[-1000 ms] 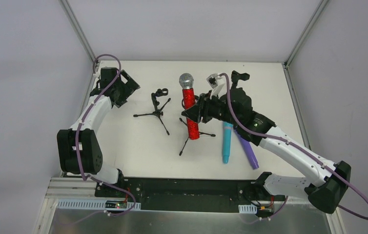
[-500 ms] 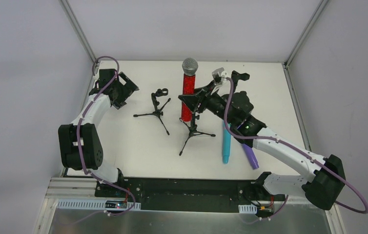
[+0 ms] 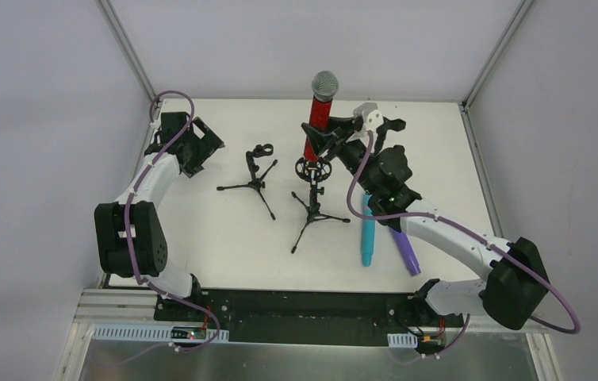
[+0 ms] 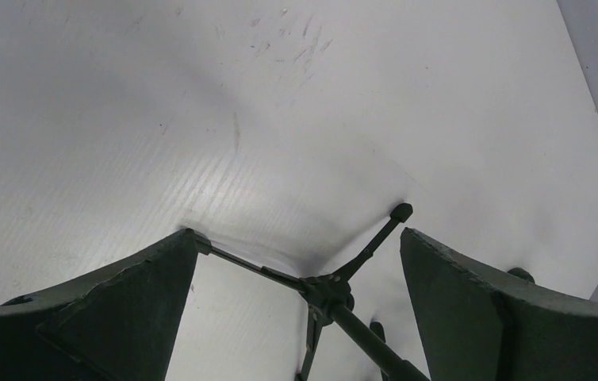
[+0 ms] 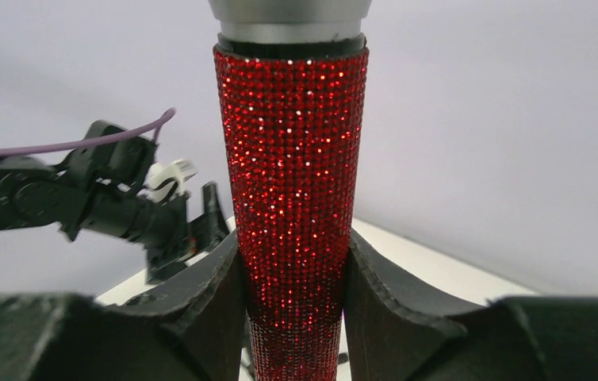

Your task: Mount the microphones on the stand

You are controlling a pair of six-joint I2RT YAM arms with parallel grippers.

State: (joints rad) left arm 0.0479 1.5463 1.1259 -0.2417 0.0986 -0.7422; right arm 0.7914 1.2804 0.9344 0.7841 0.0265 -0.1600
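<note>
The right hand [image 3: 320,135] has been lifting the red microphone [image 3: 320,107] higher and farther back. It is now clamping the body upright, tail pointing down just above the middle stand [image 3: 312,170] ring. The left hand [image 3: 197,148] is idling wide open, empty.

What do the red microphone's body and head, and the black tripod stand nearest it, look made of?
Red microphone body: covered in tiny sparkling facets, like rhinestones or glitter beads; the shell beneath is hidden. Head: silver mesh with a smooth collar, probably metal. Tripod stand: thin matte black rods, likely painted metal, possibly plastic.
</note>
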